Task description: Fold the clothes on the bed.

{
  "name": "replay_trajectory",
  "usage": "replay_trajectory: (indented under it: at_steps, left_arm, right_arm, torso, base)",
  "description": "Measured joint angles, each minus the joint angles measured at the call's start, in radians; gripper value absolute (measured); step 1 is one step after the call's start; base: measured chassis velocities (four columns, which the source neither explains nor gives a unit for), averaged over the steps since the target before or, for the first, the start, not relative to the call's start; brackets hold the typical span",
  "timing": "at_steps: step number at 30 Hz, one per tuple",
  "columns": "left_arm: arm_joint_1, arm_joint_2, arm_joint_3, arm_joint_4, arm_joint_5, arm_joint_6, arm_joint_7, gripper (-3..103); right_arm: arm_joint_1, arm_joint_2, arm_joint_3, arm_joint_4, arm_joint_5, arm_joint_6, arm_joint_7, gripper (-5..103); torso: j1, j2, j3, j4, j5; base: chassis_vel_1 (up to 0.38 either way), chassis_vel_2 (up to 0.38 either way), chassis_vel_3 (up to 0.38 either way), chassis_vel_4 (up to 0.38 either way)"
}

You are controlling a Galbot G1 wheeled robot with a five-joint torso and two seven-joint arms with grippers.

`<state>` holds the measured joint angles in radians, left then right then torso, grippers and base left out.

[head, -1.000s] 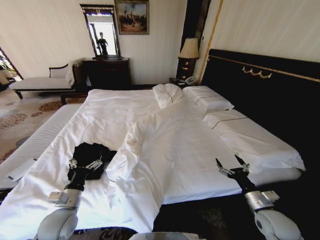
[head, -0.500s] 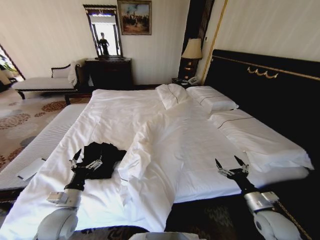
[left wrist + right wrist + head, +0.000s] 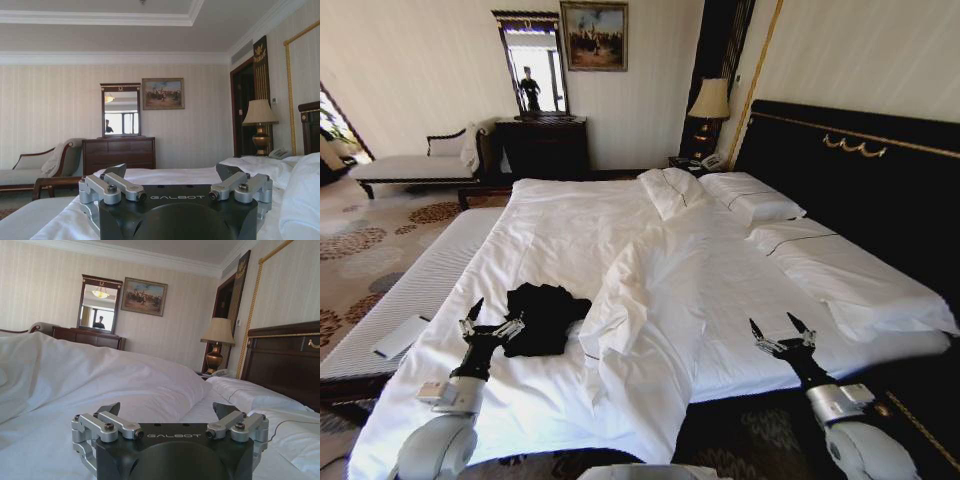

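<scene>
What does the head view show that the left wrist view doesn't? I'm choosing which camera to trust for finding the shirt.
Head view: the black T-shirt crumpled on the bed, just beyond the open left tool, and the open right tool over the bed's right side. Left wrist view: the ceiling. Both: mirror, painting, lamp, dresser.

You have the bed point(image 3: 760, 290) in front of you, a wide double with a white sheet and a tall dark headboard point(image 3: 860, 190) on its right side. On it lies the black T-shirt point(image 3: 545, 315), bunched in a heap on the near left part of the sheet. Just beside it on the right, the white duvet point(image 3: 650, 300) runs up the middle in a rumpled ridge. White pillows point(image 3: 740, 198) lie at the far end and along the headboard.
</scene>
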<state>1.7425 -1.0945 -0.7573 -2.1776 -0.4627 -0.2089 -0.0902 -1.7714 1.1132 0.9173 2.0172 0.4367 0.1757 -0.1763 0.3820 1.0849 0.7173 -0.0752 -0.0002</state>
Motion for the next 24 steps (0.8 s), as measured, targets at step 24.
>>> replay_trajectory:
  at_steps: [24]
  left_arm:
    - [0.010, -0.004, -0.005, 0.003, -0.007, -0.002, 0.001, 100]
  right_arm:
    - [0.004, 0.011, -0.015, -0.019, -0.012, 0.034, -0.005, 100]
  torso:
    - [0.000, 0.000, 0.000, 0.0000, 0.0002]
  base:
    - [-0.015, 0.033, 0.015, -0.026]
